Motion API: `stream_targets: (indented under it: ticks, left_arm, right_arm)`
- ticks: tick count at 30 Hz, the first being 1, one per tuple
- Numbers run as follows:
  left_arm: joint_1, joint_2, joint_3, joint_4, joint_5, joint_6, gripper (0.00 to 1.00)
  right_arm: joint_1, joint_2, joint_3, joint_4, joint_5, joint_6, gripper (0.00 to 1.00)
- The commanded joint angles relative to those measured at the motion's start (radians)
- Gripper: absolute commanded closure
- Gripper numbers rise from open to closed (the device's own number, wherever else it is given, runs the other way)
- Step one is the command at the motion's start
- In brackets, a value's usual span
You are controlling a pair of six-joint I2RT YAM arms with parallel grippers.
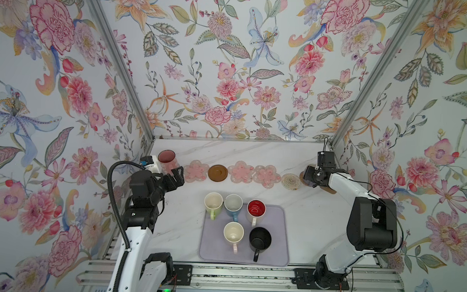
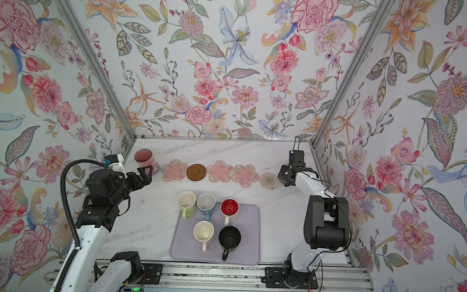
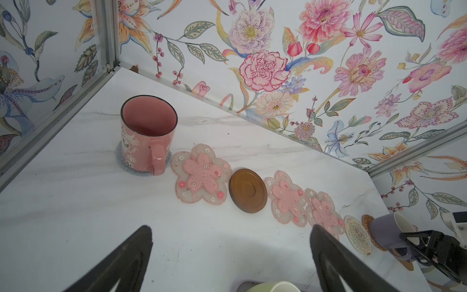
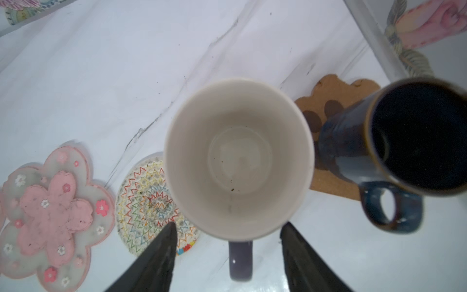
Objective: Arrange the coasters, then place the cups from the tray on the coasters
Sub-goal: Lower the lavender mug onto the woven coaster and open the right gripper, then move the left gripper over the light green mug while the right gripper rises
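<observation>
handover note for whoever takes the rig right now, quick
Left gripper: open, empty, by the pink mug on the grey coaster.
Right gripper: open astride the lavender mug handle; mug on a woven coaster.
Navy mug on the paw coaster.
Done: coasters lined up, three mugs placed.
To do: green, blue, red-inside, cream, black mugs at the tray; free: three flower coasters, brown disc, other woven coaster.

Along back of table [image 1: 253, 152], left to right: round mat [image 3: 121, 161] under tall mug [image 1: 166, 160], flower mat [image 1: 196, 172], disc [image 1: 217, 173], two flower mats [image 1: 241, 171], woven round [image 1: 291, 181], second woven round [image 3: 367, 221] under mug [image 4: 238, 159], paw mat [image 4: 326, 106] under small mug [image 4: 394, 141]; before them, centre, tray [image 1: 277, 233] bearing three mugs [image 1: 233, 204] behind two mugs [image 1: 233, 232].
</observation>
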Motion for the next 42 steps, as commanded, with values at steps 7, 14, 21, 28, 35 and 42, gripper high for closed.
stream_targets:
  ticks: [7,14,21,28,35,42]
  left_arm:
    - [0.007,-0.015,-0.017,0.01,0.024,-0.013,0.01]
    - [0.007,-0.04,0.007,-0.057,0.03,-0.016,0.01]
    - [-0.003,-0.031,0.032,-0.15,0.095,-0.035,0.02]
    - [-0.287,-0.01,0.092,-0.334,-0.131,-0.085,0.07]
    - [-0.534,-0.008,0.047,-0.437,-0.259,-0.206,0.11]
    - [-0.723,0.028,0.028,-0.483,-0.334,-0.258,0.13]
  right_arm:
    - [0.006,-0.395,-0.161,-0.069,-0.037,0.019,0.01]
    - [0.012,-0.663,-0.34,-0.048,-0.029,0.016,0.01]
    - [0.015,-0.678,-0.375,-0.041,-0.032,0.036,0.01]
    - [0.027,-0.666,-0.376,-0.025,-0.034,0.043,0.01]
    - [0.043,-0.66,-0.396,-0.007,-0.034,0.056,0.01]
    - [0.054,-0.642,-0.398,0.007,-0.037,0.061,0.01]
